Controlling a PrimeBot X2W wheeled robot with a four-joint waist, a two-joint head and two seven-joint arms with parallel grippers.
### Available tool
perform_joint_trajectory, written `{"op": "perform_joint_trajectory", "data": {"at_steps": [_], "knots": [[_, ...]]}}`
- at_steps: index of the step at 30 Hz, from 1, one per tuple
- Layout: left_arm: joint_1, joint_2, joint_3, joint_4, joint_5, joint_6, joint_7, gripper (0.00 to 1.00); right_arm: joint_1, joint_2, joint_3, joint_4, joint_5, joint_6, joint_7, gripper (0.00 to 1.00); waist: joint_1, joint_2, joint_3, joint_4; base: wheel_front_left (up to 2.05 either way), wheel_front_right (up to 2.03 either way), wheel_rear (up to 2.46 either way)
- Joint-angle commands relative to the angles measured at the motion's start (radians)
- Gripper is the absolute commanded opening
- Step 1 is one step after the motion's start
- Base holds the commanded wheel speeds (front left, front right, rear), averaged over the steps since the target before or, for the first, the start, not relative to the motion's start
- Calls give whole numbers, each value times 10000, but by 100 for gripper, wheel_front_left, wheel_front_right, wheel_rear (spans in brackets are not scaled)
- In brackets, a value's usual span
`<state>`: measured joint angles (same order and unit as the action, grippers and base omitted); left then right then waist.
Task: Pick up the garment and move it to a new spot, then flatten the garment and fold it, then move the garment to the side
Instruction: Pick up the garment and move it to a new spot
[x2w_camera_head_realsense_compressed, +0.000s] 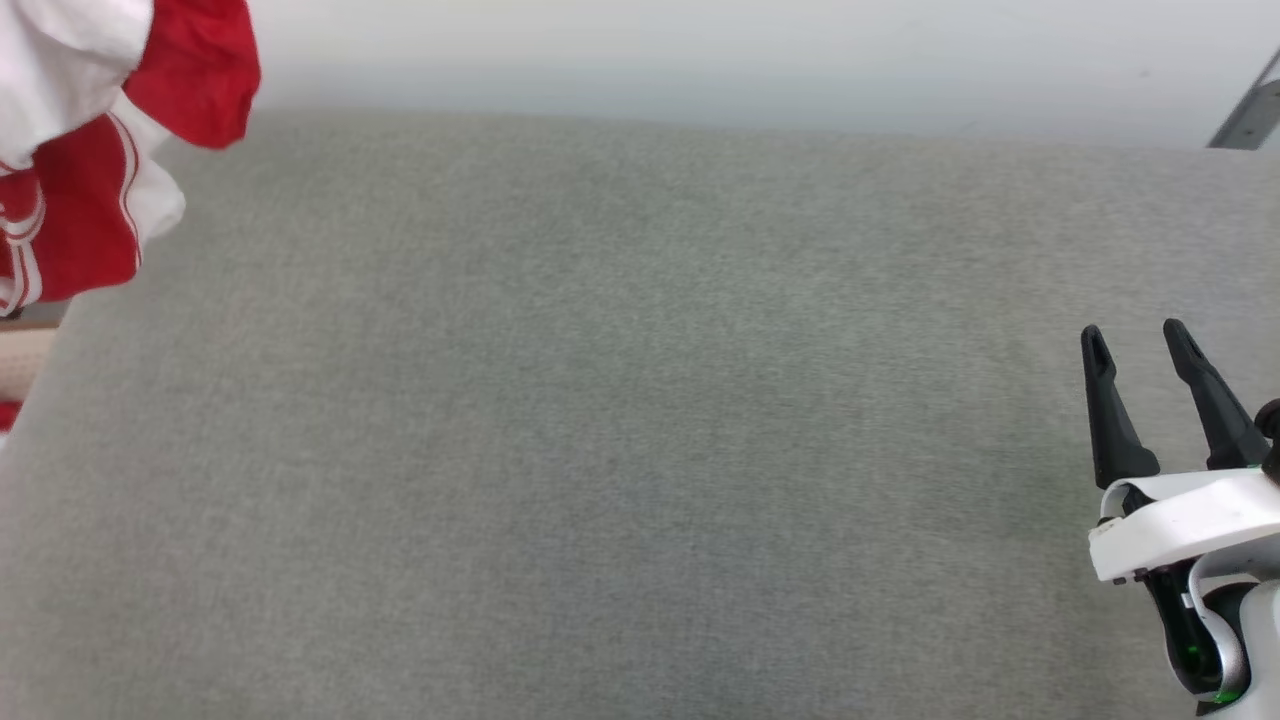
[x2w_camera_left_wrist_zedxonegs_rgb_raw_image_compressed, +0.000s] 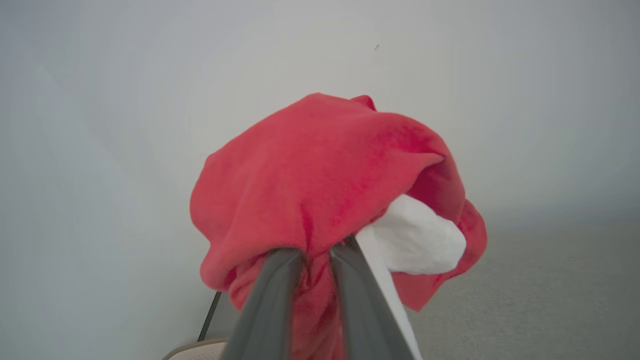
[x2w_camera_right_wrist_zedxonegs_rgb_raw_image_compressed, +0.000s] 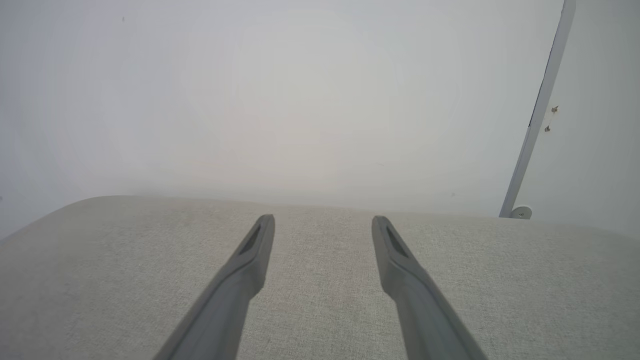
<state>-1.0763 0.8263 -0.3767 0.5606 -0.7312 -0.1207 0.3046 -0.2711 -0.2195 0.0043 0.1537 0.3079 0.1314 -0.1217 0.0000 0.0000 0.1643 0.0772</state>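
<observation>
Nearest the head camera, at the lower right, the right gripper (x2w_camera_head_realsense_compressed: 1134, 333) hovers over the grey fabric surface (x2w_camera_head_realsense_compressed: 640, 420) with its two dark fingers spread wide and nothing between them; its own wrist view shows the same gap above bare cloth, so it looks parked out of the way, free to take a second corner when the shirt is laid out. The left gripper (x2w_camera_left_wrist_zedxonegs_rgb_raw_image_compressed: 317, 250) has its fingers drawn nearly together on a bunch of the garment (x2w_camera_left_wrist_zedxonegs_rgb_raw_image_compressed: 320, 170); red folds heap over the tips and a white sleeve (x2w_camera_left_wrist_zedxonegs_rgb_raw_image_compressed: 415, 240) bulges out at the right. In the head view the garment (x2w_camera_head_realsense_compressed: 80, 190) hangs crumpled at the far left edge, apparently clear of the surface, striped trim showing; one pinch suits carrying, not spreading. By my judgement the carrying step is in hand, and the wide bare middle of the surface is the likely landing spot; a beige rim (x2w_camera_left_wrist_zedxonegs_rgb_raw_image_compressed: 195, 350) shows below the cloth.
</observation>
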Motion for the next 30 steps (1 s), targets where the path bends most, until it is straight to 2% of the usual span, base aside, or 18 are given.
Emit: {"op": "perform_joint_trajectory", "data": {"at_steps": [1, 6, 13, 18, 24, 25, 30], "knots": [[190, -2, 4, -420, -121, 147, 200, 0, 162, 3, -105, 64, 66, -14, -88, 100, 0, 0, -296, -342, 0, 0, 0], [761, 10, -81, -2240, -412, 660, 1019, 0, 217, 36, -364, 157, -18, -14, -206, 100, 0, 0, -509, -831, 0, 0, 0], [1741, -157, -400, -4936, -631, 1685, 2124, 0, 414, 106, -828, 228, -151, -14, -328, 100, 0, 0, -546, -1632, 0, 0, 0], [2225, -476, -856, -6456, -604, 2221, 2704, 0, 518, 203, -1119, 273, -223, -14, -455, 100, 0, 0, -405, -2167, 0, 0, 0], [2277, -1010, -1456, -7481, -477, 2495, 3110, 0, 525, 375, -1283, 312, -322, -14, -543, 100, 0, 0, -215, -2626, 0, 0, 0], [2200, -1324, -1700, -7747, -511, 2549, 3251, 0, 533, 470, -1335, 348, -355, -14, -575, 100, 0, 0, -132, -2752, 0, 0, 0], [1947, -2038, -2189, -8143, -504, 2619, 3428, 0, 544, 592, -1374, 478, -391, -14, -713, 100, 0, 0, 77, -2936, 0, 0, 0]]}}
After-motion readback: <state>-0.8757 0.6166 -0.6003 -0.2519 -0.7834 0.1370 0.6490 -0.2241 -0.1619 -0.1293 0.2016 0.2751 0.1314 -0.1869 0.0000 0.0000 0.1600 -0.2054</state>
